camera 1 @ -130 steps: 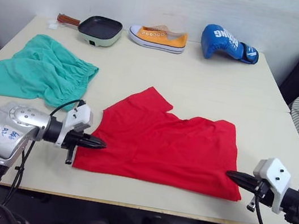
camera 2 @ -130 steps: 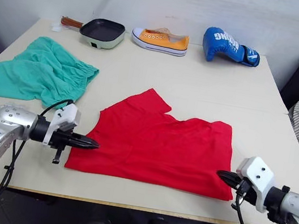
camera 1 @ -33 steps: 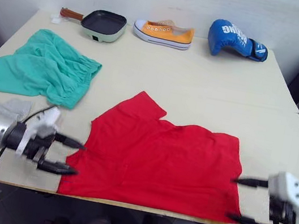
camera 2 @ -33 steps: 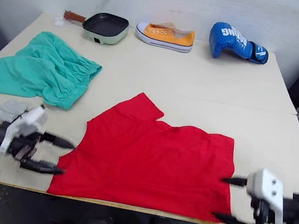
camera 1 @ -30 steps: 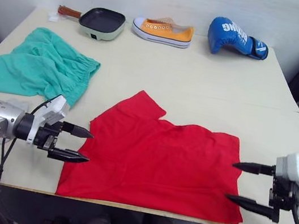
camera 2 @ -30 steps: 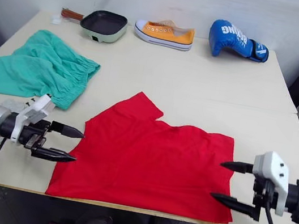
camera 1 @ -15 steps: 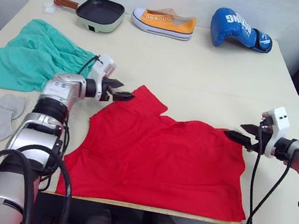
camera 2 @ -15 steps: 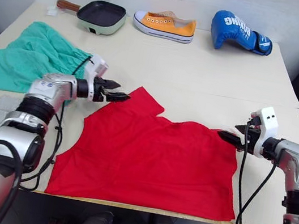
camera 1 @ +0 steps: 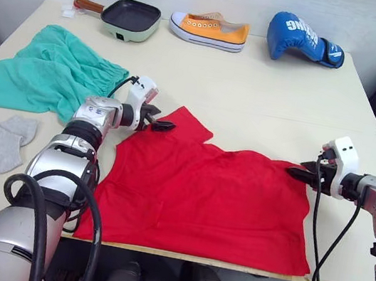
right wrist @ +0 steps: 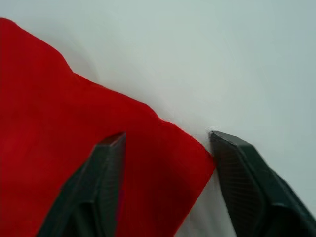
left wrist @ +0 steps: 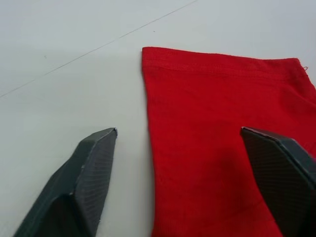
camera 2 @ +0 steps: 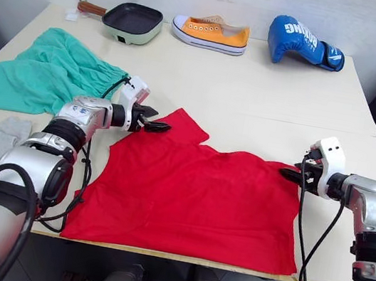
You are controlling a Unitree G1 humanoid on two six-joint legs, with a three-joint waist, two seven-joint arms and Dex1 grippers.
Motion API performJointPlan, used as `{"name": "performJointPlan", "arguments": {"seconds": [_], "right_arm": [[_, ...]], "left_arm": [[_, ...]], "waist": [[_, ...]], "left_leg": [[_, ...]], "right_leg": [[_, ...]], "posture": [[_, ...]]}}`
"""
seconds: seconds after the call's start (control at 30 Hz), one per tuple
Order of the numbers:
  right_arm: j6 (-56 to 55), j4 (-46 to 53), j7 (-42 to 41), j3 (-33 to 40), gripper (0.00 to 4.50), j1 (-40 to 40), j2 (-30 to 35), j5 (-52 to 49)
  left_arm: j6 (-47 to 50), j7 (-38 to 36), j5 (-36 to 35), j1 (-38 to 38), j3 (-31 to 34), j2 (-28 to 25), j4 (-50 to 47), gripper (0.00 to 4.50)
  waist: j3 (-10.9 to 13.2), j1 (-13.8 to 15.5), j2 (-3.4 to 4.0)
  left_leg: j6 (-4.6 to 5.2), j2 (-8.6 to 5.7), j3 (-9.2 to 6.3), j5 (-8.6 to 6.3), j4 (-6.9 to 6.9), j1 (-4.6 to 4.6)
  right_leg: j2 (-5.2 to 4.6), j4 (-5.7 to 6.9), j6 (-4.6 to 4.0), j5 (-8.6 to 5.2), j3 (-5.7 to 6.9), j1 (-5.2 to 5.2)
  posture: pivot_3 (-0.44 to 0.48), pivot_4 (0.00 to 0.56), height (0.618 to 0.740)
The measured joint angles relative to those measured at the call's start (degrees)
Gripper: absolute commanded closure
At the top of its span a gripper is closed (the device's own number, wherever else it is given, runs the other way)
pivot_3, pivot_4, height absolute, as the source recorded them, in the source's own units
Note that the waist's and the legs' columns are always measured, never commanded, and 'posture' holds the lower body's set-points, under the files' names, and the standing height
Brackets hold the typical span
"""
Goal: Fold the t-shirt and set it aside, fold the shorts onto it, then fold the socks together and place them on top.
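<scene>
Both grippers are open: left gripper (left wrist: pixel 173 163) straddles the t-shirt (camera 1: pixel 201 193) sleeve edge, right gripper (right wrist: pixel 165 163) its corner. Close them together, then lift evenly.

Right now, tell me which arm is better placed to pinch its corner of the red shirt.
Right. The right tool is open with the t-shirt corner already between its fingers. The left tool is open too, but one finger is off the sleeve edge, on the bare table.
</scene>
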State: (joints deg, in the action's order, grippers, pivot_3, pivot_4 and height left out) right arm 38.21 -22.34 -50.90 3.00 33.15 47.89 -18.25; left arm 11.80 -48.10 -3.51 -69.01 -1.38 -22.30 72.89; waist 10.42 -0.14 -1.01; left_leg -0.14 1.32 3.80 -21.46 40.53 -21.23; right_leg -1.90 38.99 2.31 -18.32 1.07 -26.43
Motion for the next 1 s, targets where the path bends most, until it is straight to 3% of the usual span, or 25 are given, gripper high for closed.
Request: {"name": "performJointPlan", "arguments": {"seconds": [0.17, 0.33, 0.5, 0.77, 0.93, 1.0], "right_arm": [[-0.5, 1.3, -1.2, 0.0, 4.47, -1.1, -0.2, 0.1], [-3.3, 1.7, -1.3, 0.3, 4.5, -1.8, -1.2, 0.5], [-10.2, 2.3, -1.1, 2.6, 4.5, -3.9, -2.2, 0.5], [-36.5, 9.1, -3.7, 6.6, 4.5, -16.5, -0.8, 4.4], [-41.8, 9.3, -4.6, 6.5, 4.5, -18.2, -0.8, 5.0], [-41.7, 8.5, -4.6, 6.4, 4.5, -17.5, -0.9, 5.0]], "left_arm": [[0.0, 0.0, 1.1, 0.0, 0.6, 0.7, 0.2, 2.83], [-2.3, -4.9, 0.4, 0.1, 2.6, 1.2, 0.4, 4.38], [-5.8, -12.2, -0.8, 0.1, 3.9, 0.1, -0.7, 4.47], [-13.6, -21.6, -1.5, 6.8, 5.0, -6.8, -8.0, 4.47], [-12.4, -18.9, -1.0, 7.6, 4.7, -6.4, -9.2, 4.47], [-11.2, -15.7, -0.3, 6.9, 4.3, -5.4, -8.6, 4.09]], "waist": [[0.0, 0.0, 0.0], [0.0, 0.0, -0.01], [0.0, -0.2, 0.0], [0.0, 0.1, 0.0], [0.0, 0.0, -0.01], [0.0, 0.1, -0.01]], "left_leg": [[0.0, -0.01, 0.0, 0.0, 0.03, 0.0], [0.0, -0.02, 0.01, 0.0, 0.09, -0.02], [-0.01, -0.02, 0.04, 0.0, 0.09, -0.03], [0.01, -0.05, 0.02, 0.0, 0.18, -0.02], [0.11, -0.14, -0.01, -0.04, 0.46, -0.01], [0.15, -0.2, -0.02, -0.02, 0.47, -0.01]], "right_leg": [[0.0, 0.04, 0.0, 0.0, 0.0, 0.0], [0.01, 0.08, 0.0, 0.0, 0.01, -0.01], [0.05, 0.33, 0.0, 0.0, -0.01, -0.06], [-0.01, 0.34, 0.0, 0.0, -0.02, 0.0], [-0.17, 0.35, 0.03, 0.01, -0.01, 0.06], [-0.23, 0.43, 0.03, 0.01, -0.01, 0.05]], "posture": [[0.0, 0.15, 0.74], [0.0, 0.15, 0.74], [0.0, 0.15, 0.74], [0.0, 0.15, 0.74], [0.0, 0.15, 0.74], [0.0, 0.15, 0.74]]}}
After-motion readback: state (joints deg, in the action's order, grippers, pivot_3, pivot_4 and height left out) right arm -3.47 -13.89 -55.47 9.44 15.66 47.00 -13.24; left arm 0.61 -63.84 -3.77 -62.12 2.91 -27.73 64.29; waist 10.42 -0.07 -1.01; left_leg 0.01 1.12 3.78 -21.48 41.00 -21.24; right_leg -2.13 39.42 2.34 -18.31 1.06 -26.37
